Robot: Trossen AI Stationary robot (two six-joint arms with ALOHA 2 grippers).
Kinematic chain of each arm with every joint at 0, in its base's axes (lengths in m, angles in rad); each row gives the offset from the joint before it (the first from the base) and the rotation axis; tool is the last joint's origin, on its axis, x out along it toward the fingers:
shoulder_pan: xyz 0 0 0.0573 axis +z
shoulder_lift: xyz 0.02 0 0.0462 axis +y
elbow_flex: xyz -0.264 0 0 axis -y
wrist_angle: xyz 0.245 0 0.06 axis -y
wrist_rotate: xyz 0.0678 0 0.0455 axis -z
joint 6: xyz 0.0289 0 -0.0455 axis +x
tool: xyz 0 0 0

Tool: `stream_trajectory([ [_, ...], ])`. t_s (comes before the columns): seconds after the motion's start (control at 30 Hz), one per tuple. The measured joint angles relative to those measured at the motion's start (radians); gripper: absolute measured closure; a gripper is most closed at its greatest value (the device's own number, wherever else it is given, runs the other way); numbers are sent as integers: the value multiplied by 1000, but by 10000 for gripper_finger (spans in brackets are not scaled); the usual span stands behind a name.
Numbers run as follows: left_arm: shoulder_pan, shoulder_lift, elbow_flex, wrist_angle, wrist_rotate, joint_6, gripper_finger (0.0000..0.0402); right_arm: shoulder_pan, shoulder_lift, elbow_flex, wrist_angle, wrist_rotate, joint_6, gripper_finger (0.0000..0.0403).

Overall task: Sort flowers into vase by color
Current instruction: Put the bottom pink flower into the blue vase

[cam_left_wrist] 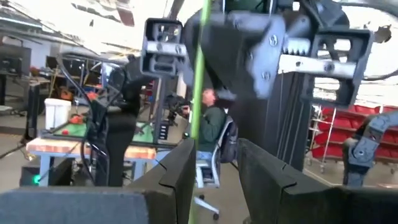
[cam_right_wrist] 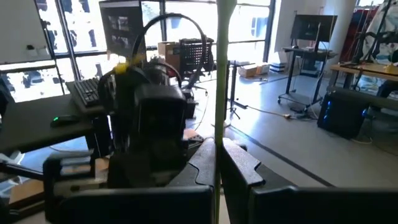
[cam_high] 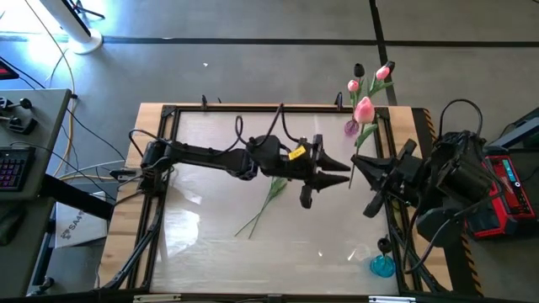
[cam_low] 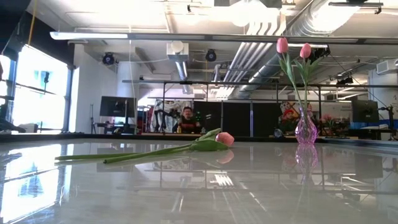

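Observation:
A pink tulip [cam_high: 364, 109] is held up in the air between the two grippers, near the table's right side, with its green stem [cam_high: 353, 164] running down from the head. My right gripper [cam_right_wrist: 219, 163] is shut on that stem. My left gripper [cam_left_wrist: 217, 177] faces it from the table's left and is open, with the stem [cam_left_wrist: 198, 93] running past the inner edge of one finger [cam_left_wrist: 180, 171]. A second pink tulip [cam_low: 186, 148] lies flat on the table, its stem [cam_high: 268, 198] showing below the left arm. A purple vase [cam_low: 305, 130] at the far right edge holds pink tulips [cam_low: 283, 45]. My right gripper pinches the stem [cam_right_wrist: 220, 124] between its two fingers, which come level from the table's right and lie across it. The tulip is lifted clear of the table and stands roughly upright, head on top. My left gripper: I cannot tell whether its finger touches the stem.
A blue vase [cam_high: 381, 267] stands near the table's near right corner. Only pink flower heads show at the purple vase [cam_high: 351, 128]. The glossy tabletop [cam_high: 202, 236] is bare at its near left corner. A person [cam_low: 186, 118] sits in the room beyond.

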Motion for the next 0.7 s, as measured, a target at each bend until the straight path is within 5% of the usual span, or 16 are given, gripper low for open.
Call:
stream_trajectory([
  [0.5,-16,9,0,47,3,93,396,0,-1,0,16,-36,-7,403],
  [0.7,-17,9,0,50,-13,104,381,0,-1,0,17,-47,-16,403],
])
